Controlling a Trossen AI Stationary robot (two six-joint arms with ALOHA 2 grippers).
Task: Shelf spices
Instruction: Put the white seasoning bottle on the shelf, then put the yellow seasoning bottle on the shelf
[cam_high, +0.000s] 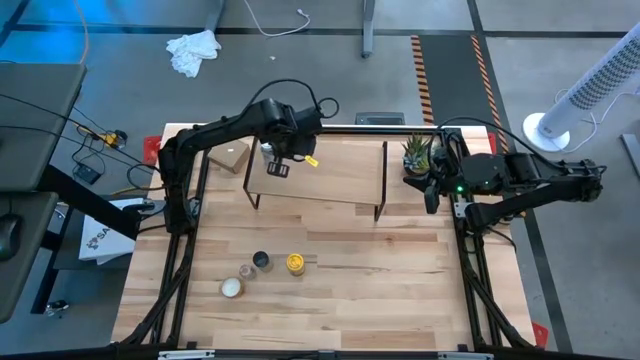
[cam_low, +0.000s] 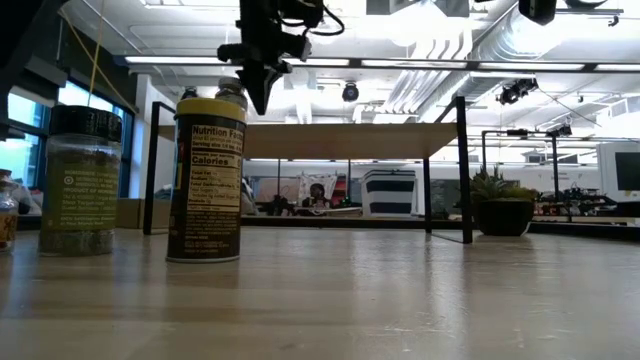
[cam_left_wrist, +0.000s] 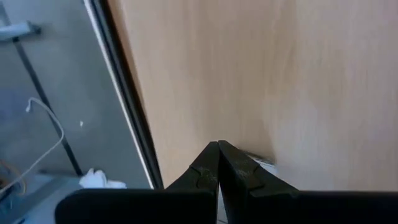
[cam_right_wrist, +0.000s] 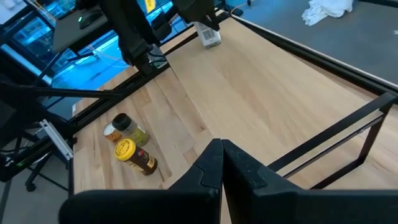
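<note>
1. The shelf stands toward the far edge of the tabletop, its light plank running side to side on thin black frame legs at both ends. It serves as the landmark for everything below.
2. The left gripper hangs over the shelf's left end, just above the plank. In the left wrist view its fingertips are pressed together with no gap and nothing between them.
3. A white-capped jar stands on the shelf's left end, beside the left gripper. In the right wrist view it appears as a small pale jar at the plank's far end. Whether the gripper touches it cannot be told.
4. The yellow jar stands on the tabletop in front of the shelf, well apart from it, below the plank's left half in the high view. In the low view it is upright, with its label facing the camera.
5. The black-capped jar stands just left of the yellow jar, equally far from the shelf.
6. Two more small jars stand farther from the shelf, close together, near the black-capped one.
7. The right gripper waits just off the shelf's right end, beside a potted plant. Its fingers are closed against each other and hold nothing.
</note>
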